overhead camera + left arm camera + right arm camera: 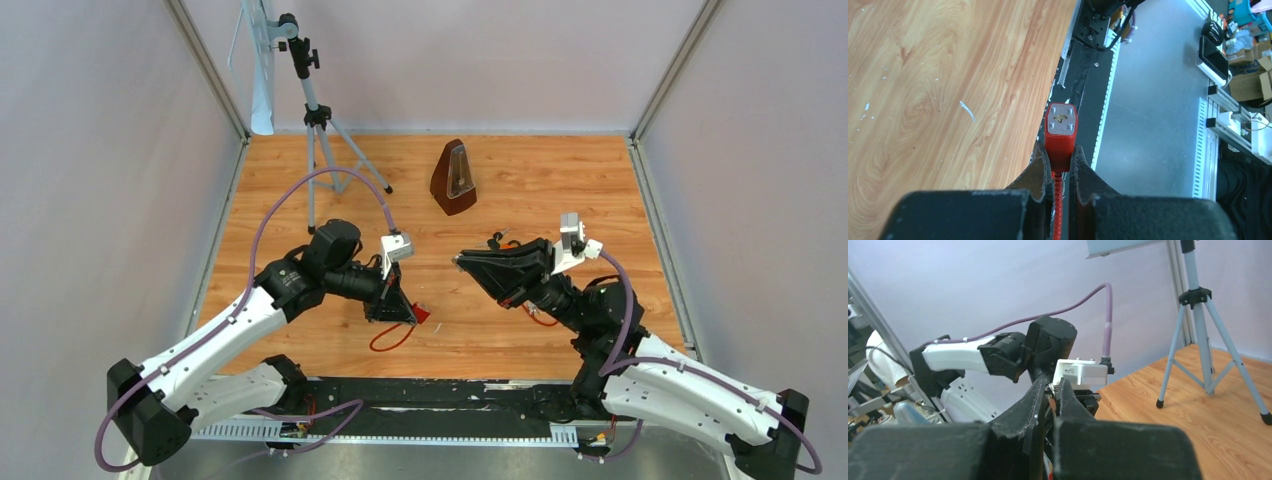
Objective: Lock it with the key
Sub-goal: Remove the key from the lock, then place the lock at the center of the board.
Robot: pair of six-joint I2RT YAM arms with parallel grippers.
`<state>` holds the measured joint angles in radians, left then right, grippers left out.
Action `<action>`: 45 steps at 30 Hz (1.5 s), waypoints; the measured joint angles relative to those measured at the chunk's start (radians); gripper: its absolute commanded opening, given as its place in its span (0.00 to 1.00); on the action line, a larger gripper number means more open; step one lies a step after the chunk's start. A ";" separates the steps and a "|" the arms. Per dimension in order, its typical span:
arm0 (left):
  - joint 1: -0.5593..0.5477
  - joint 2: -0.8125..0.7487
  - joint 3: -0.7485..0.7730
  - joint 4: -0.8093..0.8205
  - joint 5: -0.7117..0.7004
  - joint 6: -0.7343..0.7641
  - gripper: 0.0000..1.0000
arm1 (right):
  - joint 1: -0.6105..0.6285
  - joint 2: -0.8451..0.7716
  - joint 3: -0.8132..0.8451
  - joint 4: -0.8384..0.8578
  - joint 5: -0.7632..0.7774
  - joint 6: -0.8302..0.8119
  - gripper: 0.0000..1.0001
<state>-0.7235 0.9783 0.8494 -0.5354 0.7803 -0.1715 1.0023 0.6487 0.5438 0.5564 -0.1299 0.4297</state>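
Note:
My left gripper (408,312) is shut on a red padlock (1061,131) and holds it above the table's near edge. The lock's silver keyhole face (1062,119) points toward the wrist camera. Its red coiled cable (390,340) hangs above the wood. My right gripper (462,261) is raised and points left toward the left gripper, a short gap apart. Its jaws are closed on a small metal key (1051,387), of which only a glint shows between the fingertips. In the right wrist view the left arm's wrist (1048,342) is straight ahead.
A brown metronome (454,178) stands at the back centre. A camera tripod (318,120) stands at the back left. A red cable loop (540,318) lies under the right arm. Grey walls close in both sides, and a black rail (440,392) runs along the near edge.

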 measured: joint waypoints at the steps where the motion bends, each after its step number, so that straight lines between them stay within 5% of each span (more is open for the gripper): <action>1: 0.000 0.000 0.000 0.000 -0.006 0.000 0.00 | 0.000 0.008 0.015 -0.021 0.021 0.005 0.00; 7: 0.000 -0.009 0.000 0.003 -0.079 -0.014 0.00 | -0.003 0.131 0.135 -0.240 0.210 0.045 0.00; 16: 0.000 0.018 -0.045 0.153 -0.406 -0.236 0.00 | -0.027 0.304 0.153 -0.550 0.342 0.194 0.00; 22: 0.002 0.224 -0.148 0.385 -0.525 -0.459 0.00 | -0.053 0.332 0.128 -0.653 0.377 0.294 0.00; 36: 0.004 0.674 -0.122 0.975 -0.500 -0.842 0.00 | -0.153 0.372 0.060 -0.792 0.275 0.348 0.00; 40: 0.004 0.764 -0.126 1.086 -0.504 -0.907 0.16 | -0.175 0.431 0.060 -0.790 0.251 0.346 0.00; 42: 0.004 0.782 -0.138 1.110 -0.514 -0.917 0.38 | -0.182 0.473 0.060 -0.784 0.232 0.342 0.00; 45: 0.004 0.786 -0.151 1.114 -0.536 -0.911 0.58 | -0.188 0.549 0.060 -0.761 0.195 0.329 0.00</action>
<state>-0.7193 1.7641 0.6979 0.5789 0.2440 -1.0821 0.8146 1.1980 0.6033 -0.2050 0.0647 0.7589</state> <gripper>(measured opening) 0.402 0.040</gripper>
